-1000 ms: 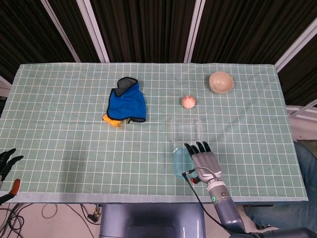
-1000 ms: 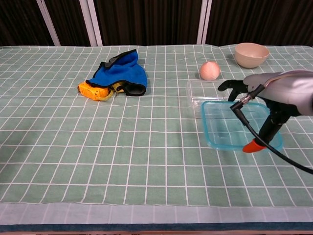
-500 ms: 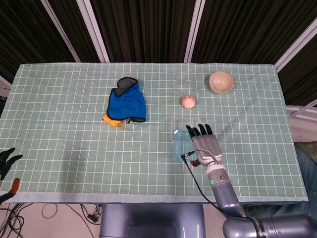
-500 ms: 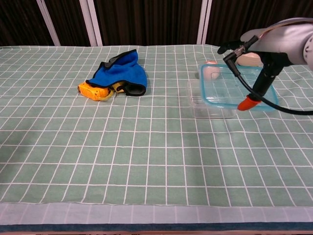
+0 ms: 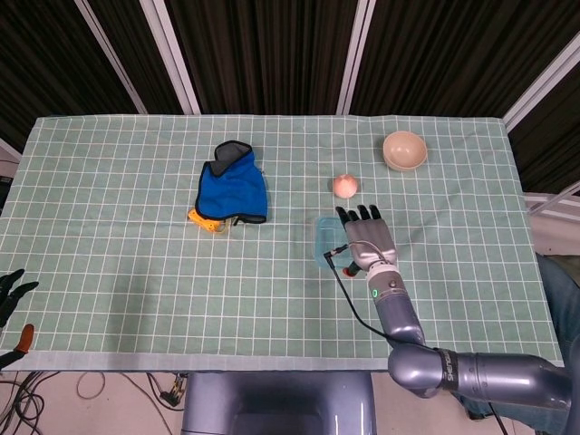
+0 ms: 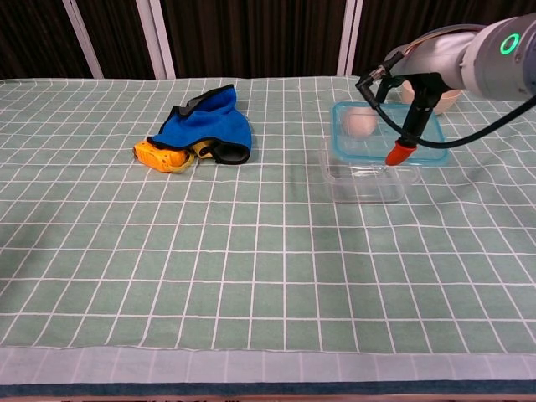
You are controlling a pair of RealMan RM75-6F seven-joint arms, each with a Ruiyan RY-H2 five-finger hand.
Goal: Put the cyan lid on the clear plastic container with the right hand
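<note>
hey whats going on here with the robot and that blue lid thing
The right hand holds the cyan lid in the air above the clear plastic container, which sits open on the green checked table. The lid is not on yet. The left hand hovers by the table's near left edge, holding nothing. A peach, a bowl and a blue cloth lie untouched.

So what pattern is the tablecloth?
Green tablecloth with a white grid, clearest in the chest view.

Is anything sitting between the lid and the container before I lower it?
Nothing visible. The right hand holds the cyan lid just above the clear container, whose inside looks empty.
</note>
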